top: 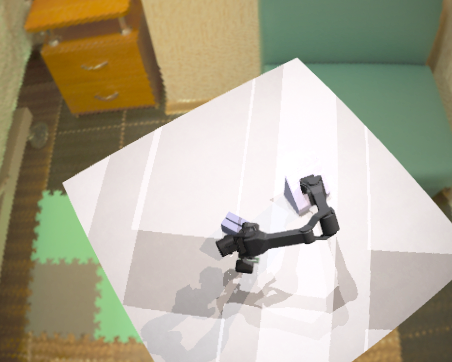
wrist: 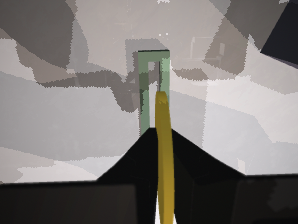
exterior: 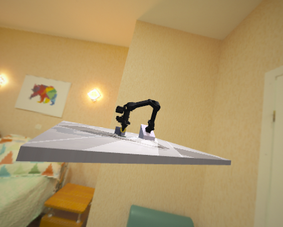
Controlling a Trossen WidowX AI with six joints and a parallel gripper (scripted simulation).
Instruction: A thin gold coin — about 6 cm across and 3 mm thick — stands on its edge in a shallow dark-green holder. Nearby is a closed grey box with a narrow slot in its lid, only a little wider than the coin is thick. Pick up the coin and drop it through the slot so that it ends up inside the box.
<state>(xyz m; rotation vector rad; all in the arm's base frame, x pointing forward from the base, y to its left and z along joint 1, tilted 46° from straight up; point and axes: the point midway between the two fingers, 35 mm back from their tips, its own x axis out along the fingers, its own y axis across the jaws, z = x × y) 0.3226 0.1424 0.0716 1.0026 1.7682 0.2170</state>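
Note:
The gold coin [wrist: 164, 150] [exterior: 121, 129] is on edge between the fingertips of my gripper [wrist: 159, 135] [exterior: 123, 128], which is shut on it. In the wrist view the coin's far end shows over the green holder [wrist: 144, 107], whose slot looks empty at its far end. The coin appears raised above the holder. The holder shows only as a green sliver [top: 255, 260] in the top view, where the arm hides the fingertips and coin. The grey box [top: 233, 223] [exterior: 118, 130] stands close beside the gripper, with a dark slot line across its lid. A dark corner, likely the box [wrist: 284, 40], shows in the wrist view.
The arm's base [top: 313, 184] [exterior: 149, 128] stands beside a pale wedge-shaped block [top: 295, 195] [exterior: 143, 133]. The arm reaches from there over the light table [top: 195, 145] [exterior: 84, 147]. Shadows of the arm lie across the table top.

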